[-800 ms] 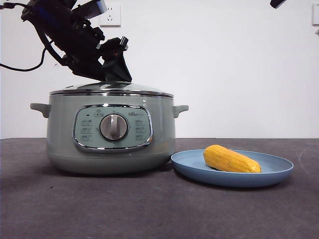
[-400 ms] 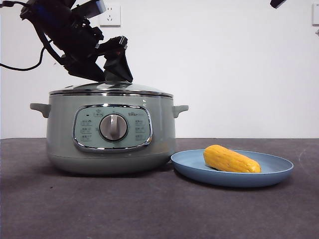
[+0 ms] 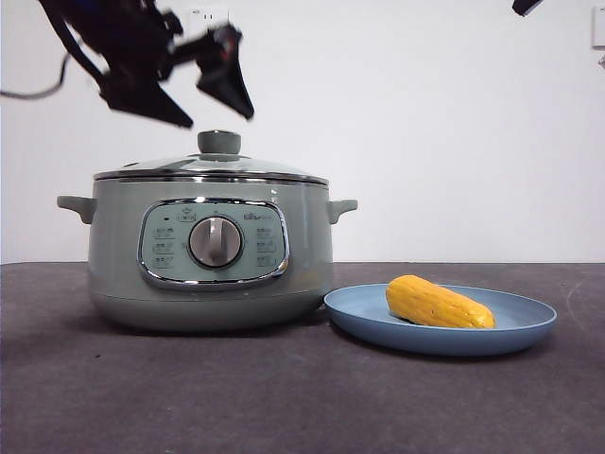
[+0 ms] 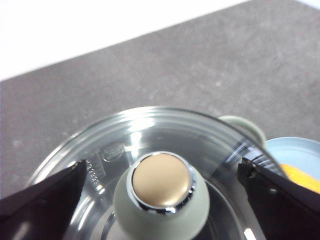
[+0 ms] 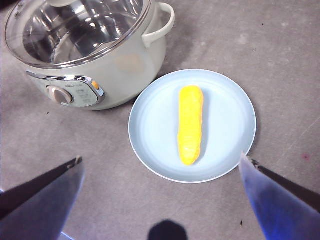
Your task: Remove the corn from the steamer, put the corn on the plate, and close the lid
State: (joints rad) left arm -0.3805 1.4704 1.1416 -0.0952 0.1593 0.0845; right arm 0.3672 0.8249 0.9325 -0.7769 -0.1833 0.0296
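So the lid sits flat on the steamer, chrome rim seated all the way round as far as I can see, and the corn lies on the plate just beside the pot. All three bits of the job look done to me.

My left gripper hangs above the knob with both jaws spread wide, nothing in them, one on each side of the knob and clear of it. My right gripper is also wide open and empty, parked high over the plate, looking down at the corn.

The step in hand is just backing off cleanly. I'd go straight up so neither jaw clips the knob and drags the lid off its seat; glass on a chrome rim probably slides easily. No sideways move until I'm well clear. The right arm can wait where it is.
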